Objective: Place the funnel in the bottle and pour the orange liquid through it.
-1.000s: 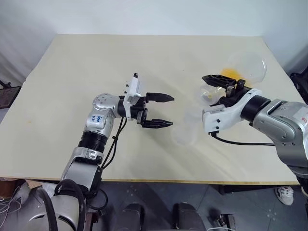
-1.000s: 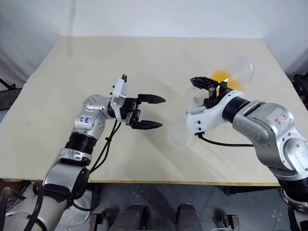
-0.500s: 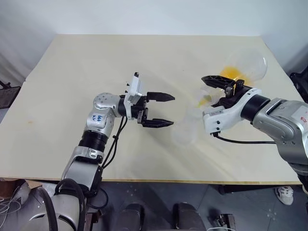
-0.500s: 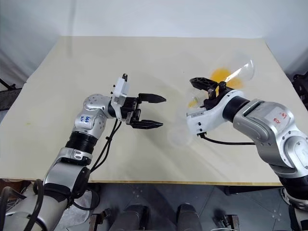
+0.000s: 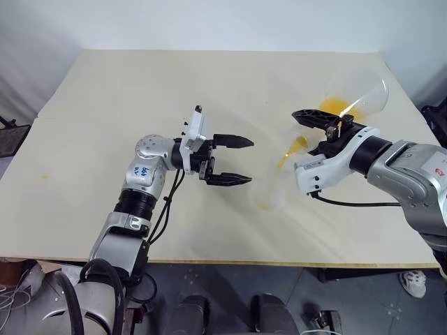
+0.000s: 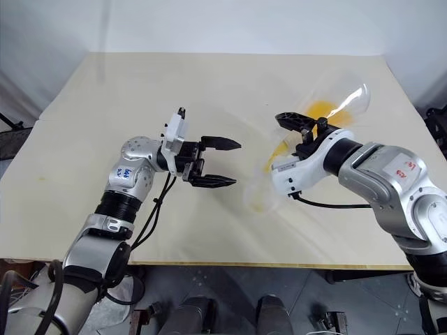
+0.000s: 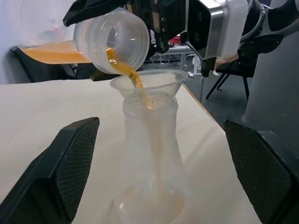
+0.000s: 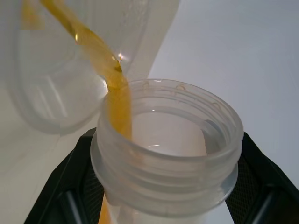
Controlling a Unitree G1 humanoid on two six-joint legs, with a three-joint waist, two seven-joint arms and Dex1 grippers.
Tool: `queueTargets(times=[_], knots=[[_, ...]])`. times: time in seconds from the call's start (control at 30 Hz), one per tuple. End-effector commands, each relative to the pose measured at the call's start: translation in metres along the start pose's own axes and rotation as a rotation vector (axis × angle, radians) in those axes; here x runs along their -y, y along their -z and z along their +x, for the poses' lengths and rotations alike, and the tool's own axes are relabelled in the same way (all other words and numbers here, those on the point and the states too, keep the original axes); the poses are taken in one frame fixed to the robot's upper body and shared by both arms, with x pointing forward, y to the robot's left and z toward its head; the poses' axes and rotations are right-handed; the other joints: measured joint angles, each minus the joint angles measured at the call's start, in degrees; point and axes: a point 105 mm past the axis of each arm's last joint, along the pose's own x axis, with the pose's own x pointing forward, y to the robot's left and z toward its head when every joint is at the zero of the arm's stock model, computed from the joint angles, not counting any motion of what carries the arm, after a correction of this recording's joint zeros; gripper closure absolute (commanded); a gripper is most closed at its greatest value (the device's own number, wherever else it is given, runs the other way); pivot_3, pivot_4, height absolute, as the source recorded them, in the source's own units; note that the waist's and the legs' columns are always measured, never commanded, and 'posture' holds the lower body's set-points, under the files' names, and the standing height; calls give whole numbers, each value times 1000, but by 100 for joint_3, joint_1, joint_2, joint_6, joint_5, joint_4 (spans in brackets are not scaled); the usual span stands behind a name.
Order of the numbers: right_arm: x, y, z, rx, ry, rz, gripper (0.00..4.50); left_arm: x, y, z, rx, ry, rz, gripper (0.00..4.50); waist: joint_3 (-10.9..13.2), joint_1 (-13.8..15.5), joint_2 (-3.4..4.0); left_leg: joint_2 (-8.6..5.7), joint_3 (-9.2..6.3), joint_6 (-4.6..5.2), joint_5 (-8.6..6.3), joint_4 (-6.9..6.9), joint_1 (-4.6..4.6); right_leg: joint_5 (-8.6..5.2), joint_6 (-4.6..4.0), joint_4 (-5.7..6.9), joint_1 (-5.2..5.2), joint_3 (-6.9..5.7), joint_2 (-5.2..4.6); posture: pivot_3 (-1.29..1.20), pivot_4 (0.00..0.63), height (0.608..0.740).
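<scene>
The cream table (image 5: 140, 91) runs wide under both arms, and its far right corner is in plain view beyond the tilted flask.

The second flask (image 5: 360, 98), clear and long-necked, is held tipped on its side above the table's right part by the right gripper (image 5: 318, 125), whose black fingers are clenched round its neck. Its wide base points away to the right and its mouth (image 7: 112, 39) leans down over the funnel. In the head views its walls are so clear that only glints and the orange liquid (image 5: 334, 107) pooled along its lower side mark it out.

The left gripper (image 5: 234, 160) hangs level with its two fingers spread wide, grasping nothing, pointing toward the bottle and apart from it.

The bottle (image 7: 149, 158) stands upright on the table between the two grippers, milky, with a wide base narrowing to the neck. From the head it is hard to make out, a pale blur with a faint orange tint at the bottom (image 6: 257, 206).

The funnel (image 7: 149, 84) sits in the bottle's neck, cone up, see-through; its stem is hidden inside the neck.

A thin orange stream (image 7: 128, 70) falls from the flask's mouth into the funnel and runs as a faint streak down inside the bottle
</scene>
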Motion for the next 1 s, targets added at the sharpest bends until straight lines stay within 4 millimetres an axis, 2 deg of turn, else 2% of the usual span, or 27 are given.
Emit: queueTargets(times=[0.03, 1.0], knots=[[25, 10, -11, -51, 88, -70, 1697, -4, -13, -1, 11, 5, 50, 0, 0, 0, 0, 0, 0, 0, 0, 0, 0, 0, 0, 0, 0, 0, 0, 0, 150, 740], [24, 9, -10, -40, 86, -111, 1697, -4, -13, -1, 5, 9, 47, 0, 0, -2, 0, 0, 0, 0, 0, 0, 0, 0, 0, 2, 0, 0, 0, 0, 150, 740]])
